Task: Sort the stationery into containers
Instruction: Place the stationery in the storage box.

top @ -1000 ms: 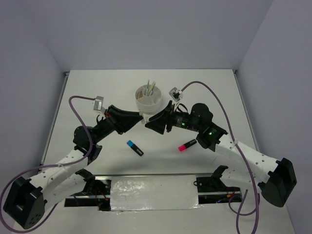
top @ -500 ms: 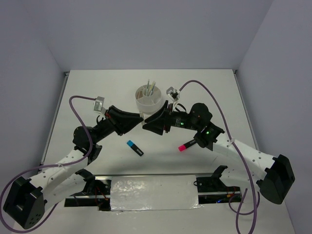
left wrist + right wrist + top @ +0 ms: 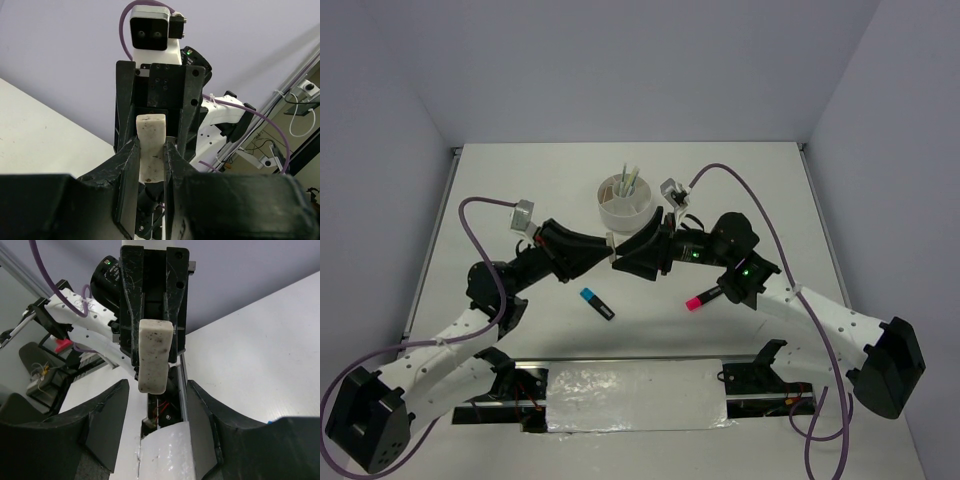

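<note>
A speckled beige eraser stands clamped between the jaws of my left gripper, its top sticking out past them. In mid-air, in front of the white organiser cup, my left gripper meets my right gripper tip to tip. In the right wrist view the eraser hangs in front of my right gripper, which stands open, its fingers well apart on either side of the eraser's lower end. Thin pens stand in the cup. A blue-and-black highlighter and a pink-and-black one lie on the table.
The white table is walled by grey panels at the back and both sides. A foil-covered plate sits between the arm bases at the near edge. Purple cables loop above each arm.
The right gripper has edged left toward the left gripper and the eraser. The left gripper keeps its hold on the eraser and has hardly moved.
</note>
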`<action>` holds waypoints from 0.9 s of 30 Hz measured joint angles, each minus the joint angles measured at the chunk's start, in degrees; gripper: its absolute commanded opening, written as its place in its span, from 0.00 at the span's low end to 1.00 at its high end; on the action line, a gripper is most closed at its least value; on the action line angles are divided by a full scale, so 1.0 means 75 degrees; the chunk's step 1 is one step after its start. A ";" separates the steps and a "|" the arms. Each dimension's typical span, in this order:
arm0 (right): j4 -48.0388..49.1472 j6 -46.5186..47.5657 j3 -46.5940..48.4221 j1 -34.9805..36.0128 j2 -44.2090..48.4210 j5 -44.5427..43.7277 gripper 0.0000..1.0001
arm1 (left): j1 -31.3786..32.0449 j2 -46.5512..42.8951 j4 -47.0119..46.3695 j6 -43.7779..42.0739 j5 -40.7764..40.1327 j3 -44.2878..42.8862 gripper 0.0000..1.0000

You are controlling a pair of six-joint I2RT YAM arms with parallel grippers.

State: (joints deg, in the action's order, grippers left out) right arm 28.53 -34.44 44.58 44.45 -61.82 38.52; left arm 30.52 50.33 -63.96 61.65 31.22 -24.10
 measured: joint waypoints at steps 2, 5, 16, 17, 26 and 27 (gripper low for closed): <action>0.0050 -0.0006 0.0000 -0.0003 -0.0006 0.0009 0.52 | 0.0000 -0.0099 0.0111 -0.0006 0.0003 0.0000 0.00; 0.0152 -0.0035 0.0015 -0.0003 -0.0035 0.0015 0.49 | 0.0000 -0.0160 0.0143 -0.0012 0.0003 0.0000 0.00; 0.0294 -0.0067 0.0230 0.0029 -0.0376 -0.0047 0.39 | 0.0000 -0.0166 0.0443 -0.0029 -0.0131 0.0000 0.00; 0.0289 -0.0032 0.0236 0.0044 -0.0393 -0.0041 0.36 | 0.0003 -0.0172 0.0481 -0.0047 -0.0184 0.0000 0.00; 0.0251 0.0259 0.0245 0.0093 -0.0402 -0.0108 0.00 | 0.0044 -0.0490 0.0965 -0.0236 -0.0469 -0.0003 0.01; 0.0242 0.0300 0.0245 0.0093 -0.0402 -0.0114 0.00 | 0.0044 -0.0484 0.0997 -0.0236 -0.0478 -0.0017 0.08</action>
State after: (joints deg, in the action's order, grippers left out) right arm 30.35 -32.18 46.41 45.15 -64.84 37.67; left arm 30.85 46.70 -56.49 59.88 27.64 -24.23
